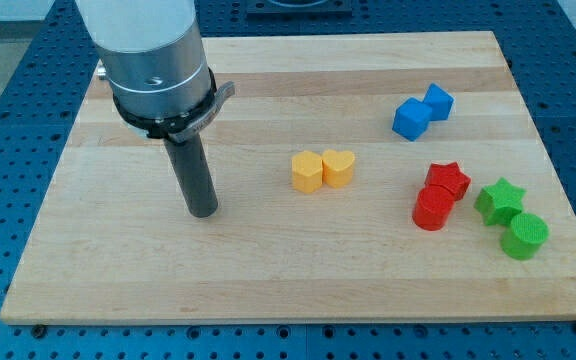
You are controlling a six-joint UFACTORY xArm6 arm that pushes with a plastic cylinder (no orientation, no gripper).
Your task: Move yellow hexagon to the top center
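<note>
Yellow hexagon sits near the middle of the wooden board, slightly right of frame centre, touching a yellow heart on its right side. The pair lies well below the board's top edge.

Nearest the bottom of the frame, lower right: a green cylinder, upright, touching or just beside a green star above it. Left of those, a red cylinder sits against a red star, the star slightly up and right of it. The red pair and the green pair are near each other but apart.

My tip rests on the board in the left half of the frame, level with or a little below the yellow blocks and well apart from the hexagon, with bare wood between. It touches no block. The rod rises almost straight up from the tip, leaning slightly left, into a dark collar and then a wide grey cylindrical arm body that fills the upper left of the frame and runs out past the top edge. No hand or jaws exist on this rig, so nothing is grasped; the rod is free of all blocks.

Farther back, upper right: a blue cube and a blue triangle, the lower-left blue cube touching the upper-right blue triangle.

Around the board, a blue perforated table shows on every side.
</note>
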